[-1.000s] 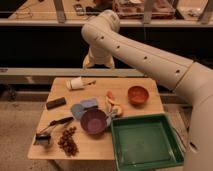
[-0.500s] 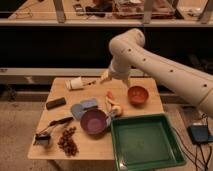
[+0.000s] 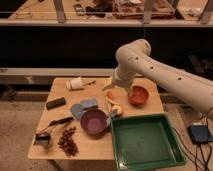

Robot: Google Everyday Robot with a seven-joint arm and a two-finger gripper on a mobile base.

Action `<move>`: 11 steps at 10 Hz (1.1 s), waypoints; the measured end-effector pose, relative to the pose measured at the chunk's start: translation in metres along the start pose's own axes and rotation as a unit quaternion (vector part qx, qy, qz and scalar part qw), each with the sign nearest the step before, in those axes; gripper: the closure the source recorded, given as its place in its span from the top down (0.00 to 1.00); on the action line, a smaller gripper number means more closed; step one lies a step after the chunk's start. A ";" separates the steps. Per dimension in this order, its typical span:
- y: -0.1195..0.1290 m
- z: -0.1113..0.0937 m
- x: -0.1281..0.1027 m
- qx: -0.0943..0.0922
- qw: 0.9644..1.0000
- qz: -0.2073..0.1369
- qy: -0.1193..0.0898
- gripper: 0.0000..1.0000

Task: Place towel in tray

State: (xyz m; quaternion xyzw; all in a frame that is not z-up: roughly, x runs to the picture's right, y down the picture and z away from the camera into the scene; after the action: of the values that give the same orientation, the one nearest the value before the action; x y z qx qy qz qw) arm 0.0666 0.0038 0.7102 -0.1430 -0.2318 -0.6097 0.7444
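Note:
The towel point(image 3: 84, 106) is a grey-blue cloth lying flat on the wooden table point(image 3: 65, 157), just left of centre, behind the purple bowl point(image 3: 93, 121). The green tray point(image 3: 145, 142) sits empty at the table's front right corner. My gripper point(image 3: 108, 87) hangs from the white arm point(image 3: 150, 65) over the back middle of the table. It is above and to the right of the towel and holds nothing that I can see.
A white cup point(image 3: 75, 83) lies on its side at the back left. An orange bowl point(image 3: 138, 95) lies right of the gripper, and yellow-orange fruit pieces point(image 3: 114, 104) lie just in front of the gripper. A black block point(image 3: 55, 103), a dark utensil point(image 3: 54, 125) and a brown cluster point(image 3: 67, 141) lie at the left.
The arm has swung from the back left across to the right and lowered, bringing the gripper down over the back middle of the table. The towel has not moved.

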 end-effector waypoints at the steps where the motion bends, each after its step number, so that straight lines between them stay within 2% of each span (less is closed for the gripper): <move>1: 0.000 0.000 0.000 0.000 1.000 0.000 0.000 0.80; 3: -0.002 0.001 -0.001 -0.001 1.000 -0.002 -0.001 0.80; 4: -0.001 0.003 -0.004 -0.007 1.000 -0.004 0.004 0.80; 5: 0.003 0.006 -0.012 -0.028 1.000 -0.002 0.011 0.80; 7: 0.008 0.012 -0.039 -0.049 0.999 -0.005 0.021 0.80; 8: 0.013 0.017 -0.062 -0.059 0.998 -0.007 0.029 0.80; 10: 0.026 0.031 -0.087 -0.051 0.998 -0.004 0.031 0.80; 11: 0.034 0.043 -0.094 -0.035 0.999 0.001 0.018 0.80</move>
State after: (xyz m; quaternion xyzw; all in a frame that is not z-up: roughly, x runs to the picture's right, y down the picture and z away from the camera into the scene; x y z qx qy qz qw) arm 0.0782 0.1116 0.6998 -0.1585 -0.1964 -0.6189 0.7438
